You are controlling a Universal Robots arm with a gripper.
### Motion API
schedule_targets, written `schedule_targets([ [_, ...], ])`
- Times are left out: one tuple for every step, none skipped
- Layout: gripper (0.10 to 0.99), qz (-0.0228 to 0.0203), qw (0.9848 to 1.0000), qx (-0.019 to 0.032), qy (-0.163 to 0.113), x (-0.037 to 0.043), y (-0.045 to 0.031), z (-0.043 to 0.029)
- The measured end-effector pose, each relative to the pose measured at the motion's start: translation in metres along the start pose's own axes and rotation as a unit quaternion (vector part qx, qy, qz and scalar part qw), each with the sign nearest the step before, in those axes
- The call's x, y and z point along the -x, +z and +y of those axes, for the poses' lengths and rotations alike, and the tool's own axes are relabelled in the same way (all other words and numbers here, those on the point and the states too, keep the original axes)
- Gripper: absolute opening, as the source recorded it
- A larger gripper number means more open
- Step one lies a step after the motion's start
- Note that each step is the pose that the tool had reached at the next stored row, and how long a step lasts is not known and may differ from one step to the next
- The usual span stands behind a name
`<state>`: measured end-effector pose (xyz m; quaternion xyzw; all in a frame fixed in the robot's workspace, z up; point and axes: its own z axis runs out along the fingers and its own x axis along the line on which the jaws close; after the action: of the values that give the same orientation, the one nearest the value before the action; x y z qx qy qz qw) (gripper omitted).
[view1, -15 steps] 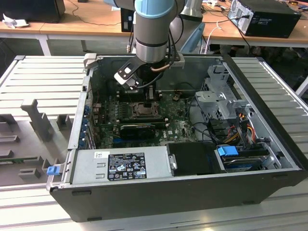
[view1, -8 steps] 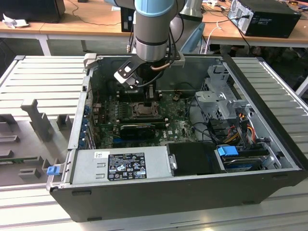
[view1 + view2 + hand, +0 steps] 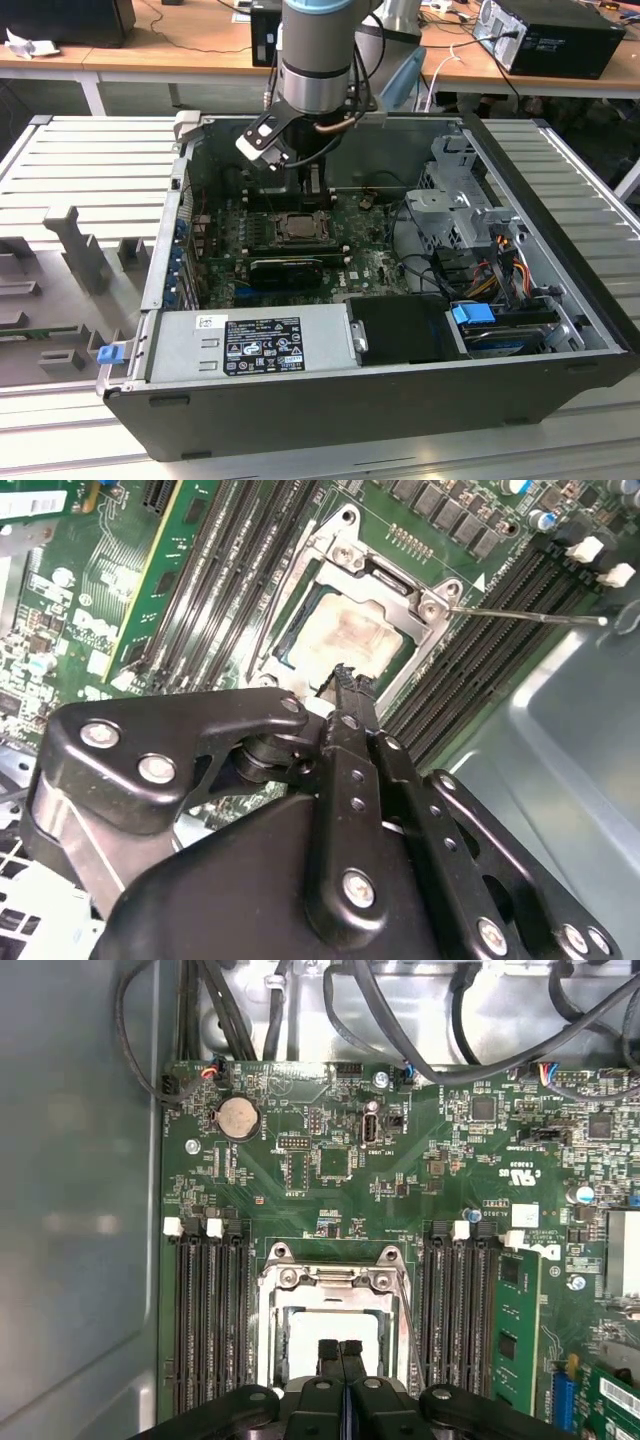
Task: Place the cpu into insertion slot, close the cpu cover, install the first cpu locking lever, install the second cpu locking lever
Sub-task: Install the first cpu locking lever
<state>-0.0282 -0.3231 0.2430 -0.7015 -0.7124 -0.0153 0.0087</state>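
Note:
The cpu (image 3: 345, 630) lies in the insertion slot (image 3: 335, 1335), its grey top smeared with pale paste. Flat over it sits the cpu cover (image 3: 330, 1280), a metal frame whose window shows the chip. A thin locking lever (image 3: 525, 615) sticks out from a socket corner over the memory slots. Another lever (image 3: 262, 630) runs along the opposite side of the socket. My gripper (image 3: 345, 675) hovers just above the chip's edge, shut with nothing between its fingers (image 3: 328, 1352). In the exterior view the gripper (image 3: 312, 185) hangs inside the case above the socket (image 3: 298, 228).
Long black memory slots (image 3: 210, 1320) flank the socket on both sides. A green card (image 3: 515, 1330) stands beside one bank. Cables (image 3: 300, 1000) run along the board's edge by the case wall. A power supply (image 3: 255, 340) and drive cage (image 3: 460, 215) fill the case elsewhere.

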Motion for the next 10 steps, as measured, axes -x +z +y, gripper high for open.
schedule_targets([
  [0.106,0.0000,1.0000,0.0000,0.000,-0.0001,-0.0021,0.0000],
  [0.106,0.0000,1.0000,0.0000,0.000,-0.0002,-0.0040,0.0000],
  [0.106,0.0000,1.0000,0.0000,0.000,-0.0002,-0.0064,0.0001],
  [0.106,0.0000,1.0000,0.0000,0.000,-0.0003,-0.0082,0.0001],
  [0.106,0.0000,1.0000,0.0000,0.000,-0.0003,-0.0099,0.0001],
  [0.106,0.0000,1.0000,0.0000,0.000,-0.0004,-0.0125,0.0001],
  [0.106,0.0000,1.0000,0.0000,0.000,-0.0005,-0.0142,0.0001],
  [0.106,0.0000,1.0000,0.0000,0.000,-0.0005,-0.0158,0.0002],
  [0.106,-0.0001,1.0000,0.0000,0.000,-0.0006,-0.0177,0.0002],
  [0.106,-0.0001,1.0000,0.0000,0.000,-0.0006,-0.0186,0.0002],
])
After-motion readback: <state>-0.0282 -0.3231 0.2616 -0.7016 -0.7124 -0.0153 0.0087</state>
